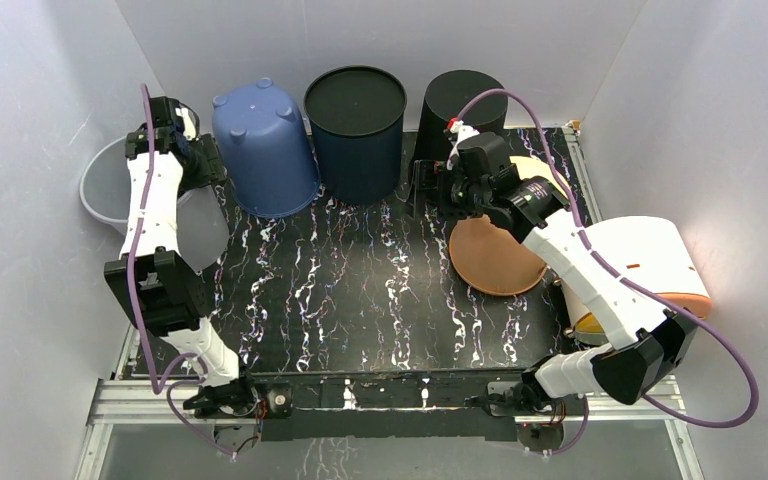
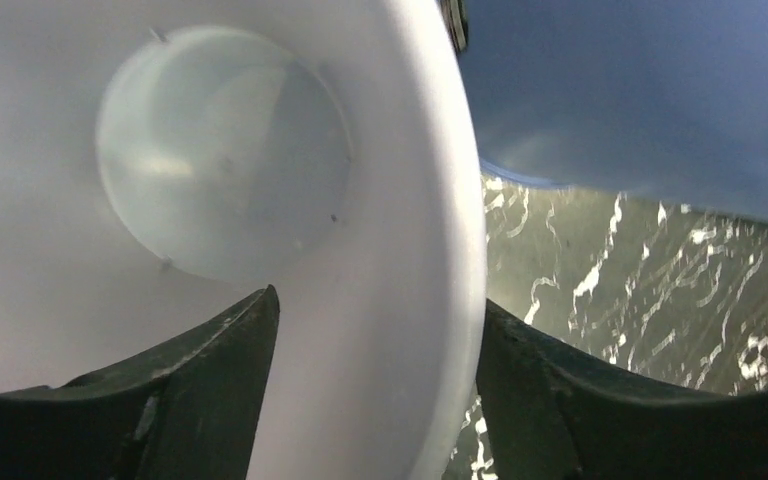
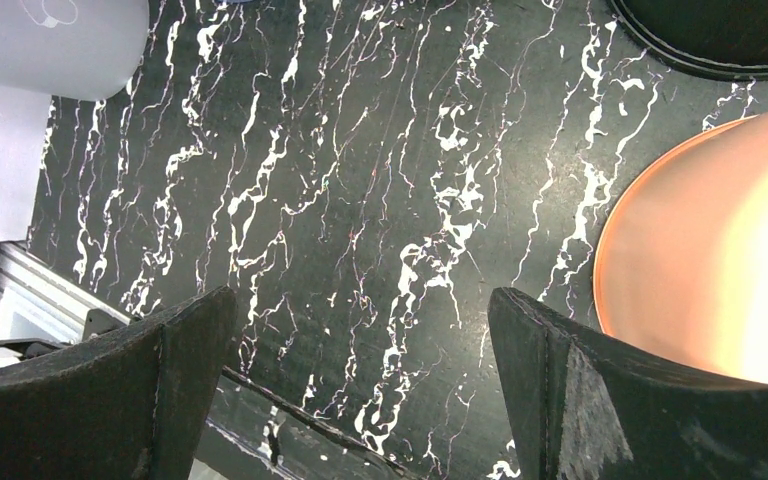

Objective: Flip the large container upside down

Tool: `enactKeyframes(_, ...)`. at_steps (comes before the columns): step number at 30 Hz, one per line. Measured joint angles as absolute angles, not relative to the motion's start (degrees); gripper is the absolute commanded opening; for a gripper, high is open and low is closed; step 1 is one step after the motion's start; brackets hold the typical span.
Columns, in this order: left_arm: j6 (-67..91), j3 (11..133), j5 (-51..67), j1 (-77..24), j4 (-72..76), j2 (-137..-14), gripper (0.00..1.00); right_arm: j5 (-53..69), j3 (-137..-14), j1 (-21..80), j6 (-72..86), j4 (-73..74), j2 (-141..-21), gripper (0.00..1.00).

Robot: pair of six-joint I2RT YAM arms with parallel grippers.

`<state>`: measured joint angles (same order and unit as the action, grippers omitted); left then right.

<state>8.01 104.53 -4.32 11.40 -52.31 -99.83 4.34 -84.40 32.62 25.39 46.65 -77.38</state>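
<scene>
White plastic is filling most of the left wrist view, so I'm calling that pale bucket [image 2: 390, 200] the large container, and from overhead it's sitting upright at the far left of the frame, on the marbled table [image 1: 360, 290], mouth up. I'm reading this as the grasp step: the left gripper [image 2: 380, 305] is straddling the bucket's wall, one finger [image 2: 210, 390] inside and the other outside, jaws apart with the rim between them, and I'm not seeing them pinch it. Next I'm needing a firm clamp on that rim, then a lift and a roll of the wrist to bring the mouth down, keeping clear of the blue bucket [image 1: 265, 150] standing inverted just beside it. The right gripper [image 3: 360, 300] is hanging over bare tabletop near the middle of the overhead frame with its jaws spread wide and nothing between them; an orange container [image 3: 720, 260] is showing at the right edge of its view. What I'm missing: the arm is covering most of the bucket from above, and I'm not able to judge how deep over the rim the fingers are sitting.
</scene>
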Motion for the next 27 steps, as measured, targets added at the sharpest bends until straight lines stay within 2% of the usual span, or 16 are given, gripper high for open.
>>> enactKeyframes(2, 8.3, 102.4, -2.2, 11.4, -52.3, -99.4, 0.49, 4.3, -84.4, 32.6, 25.4, 46.7, -77.4, 0.98)
enactKeyframes(5, 8.4, 101.8, 0.2, 11.2, -52.3, -97.3, 0.25, 4.4, -84.4, 32.6, 25.4, 46.7, -77.4, 0.98)
enactKeyframes(11, 8.3, 101.8, 2.9, 11.3, -53.5, -93.2, 0.01, 4.5, -84.1, 32.6, 25.5, 46.5, -77.4, 0.98)
enactKeyframes(19, 12.9, 97.6, 8.2, 9.9, -54.6, -82.6, 0.00, 4.5, -83.5, 32.6, 25.6, 46.5, -77.4, 0.98)
enactKeyframes(27, 22.9, 97.4, 18.1, -4.8, -53.7, -78.6, 0.00, 2.6, -84.5, 32.6, 25.5, 47.4, -78.5, 0.98)
